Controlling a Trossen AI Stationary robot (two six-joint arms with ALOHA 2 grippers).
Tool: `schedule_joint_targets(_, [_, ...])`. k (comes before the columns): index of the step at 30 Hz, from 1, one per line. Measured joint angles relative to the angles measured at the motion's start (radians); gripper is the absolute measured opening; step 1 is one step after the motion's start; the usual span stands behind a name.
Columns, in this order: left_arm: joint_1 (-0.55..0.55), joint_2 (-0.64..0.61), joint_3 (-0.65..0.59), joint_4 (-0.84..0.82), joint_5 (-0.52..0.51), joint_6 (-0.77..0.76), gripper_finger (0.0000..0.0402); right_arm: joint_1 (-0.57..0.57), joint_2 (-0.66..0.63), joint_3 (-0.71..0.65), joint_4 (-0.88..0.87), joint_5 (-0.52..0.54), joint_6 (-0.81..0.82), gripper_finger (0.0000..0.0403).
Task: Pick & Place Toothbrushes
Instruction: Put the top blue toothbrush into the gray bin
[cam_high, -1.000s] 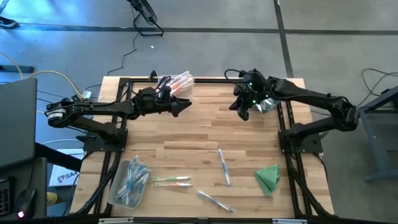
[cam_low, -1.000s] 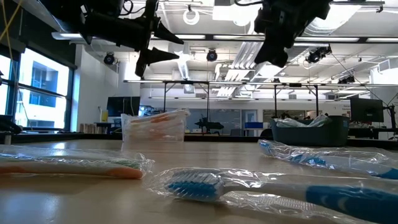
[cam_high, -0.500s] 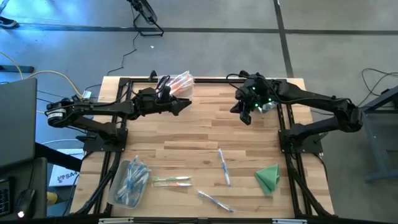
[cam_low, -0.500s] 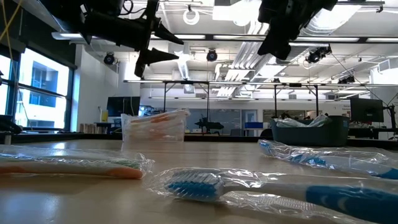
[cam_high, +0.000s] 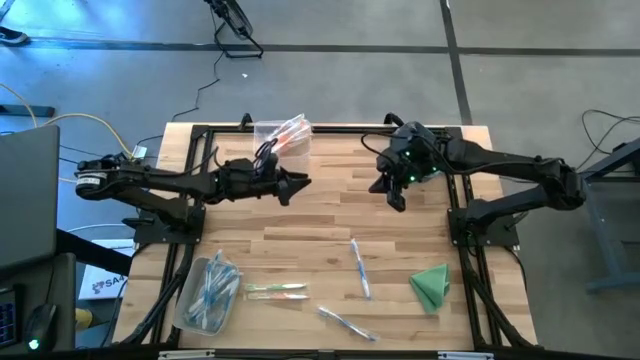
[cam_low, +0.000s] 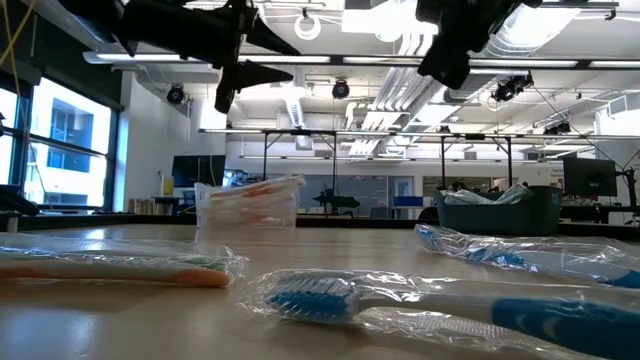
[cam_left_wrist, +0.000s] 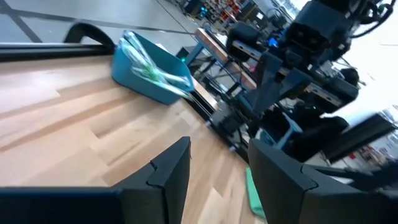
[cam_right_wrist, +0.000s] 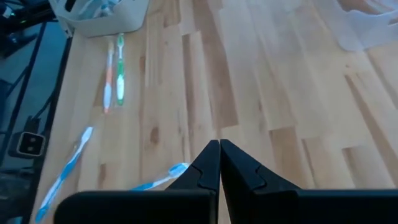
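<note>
Toothbrushes lie loose on the pale wood-plank table (cam_high: 330, 215) in the lower half of the high view, each a thin stick sealed in crinkled clear wrap. A blue-handled one (cam_high: 359, 268), lower centre, runs nearly top to bottom of the frame. An orange-and-green pair (cam_high: 277, 291) to its left lies side by side, long axes left to right. Another blue one (cam_high: 346, 323) near the bottom edge slants diagonally. More fill a clear plastic bin (cam_high: 207, 291) at lower left, a clear bin with orange-accented ones (cam_high: 283, 132) sits at top centre, and a teal bin (cam_left_wrist: 152, 67) shows in the left wrist view. A folded green cloth (cam_high: 432, 284) rests at lower right.

The left gripper (cam_high: 299, 184), matte black and angular, hangs above the upper-centre planks, its fingers apart and empty. The right gripper (cam_high: 394, 196) hangs at upper right, its fingers pressed together on nothing.
</note>
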Motion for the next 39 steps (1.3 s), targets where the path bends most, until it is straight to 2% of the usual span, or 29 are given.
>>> schedule_joint_targets(4, [-0.031,0.000,0.000,0.000,-0.002,0.000,0.0159,0.029,0.000,0.000,0.000,0.008,0.035,0.0004])
schedule_joint_targets(8, [-0.053,0.000,0.000,-0.001,-0.005,0.000,0.0159,0.061,0.000,0.000,0.000,0.062,0.044,0.0004])
schedule_joint_targets(12, [-0.071,0.000,0.000,-0.001,-0.041,0.000,0.0159,0.088,0.000,0.000,0.000,0.079,0.046,0.0004])
schedule_joint_targets(20, [-0.070,0.000,0.000,-0.001,-0.073,0.000,0.0159,0.143,0.000,0.000,0.008,0.114,0.133,0.0004])
schedule_joint_targets(24, [-0.070,0.000,0.000,-0.001,-0.090,0.021,0.0159,0.180,0.000,0.000,0.055,0.203,0.237,0.0004])
schedule_joint_targets(28, [-0.070,0.000,0.000,-0.017,-0.087,0.055,0.0159,0.232,0.000,0.000,0.094,0.337,0.425,0.0004])
schedule_joint_targets(35, [-0.070,0.000,0.000,-0.073,-0.014,0.060,0.0159,0.376,0.007,0.000,0.106,0.555,0.706,0.0004])
schedule_joint_targets(39, [-0.070,0.000,0.000,-0.111,0.001,0.060,0.0159,0.470,0.023,0.000,0.105,0.625,0.831,0.0004])
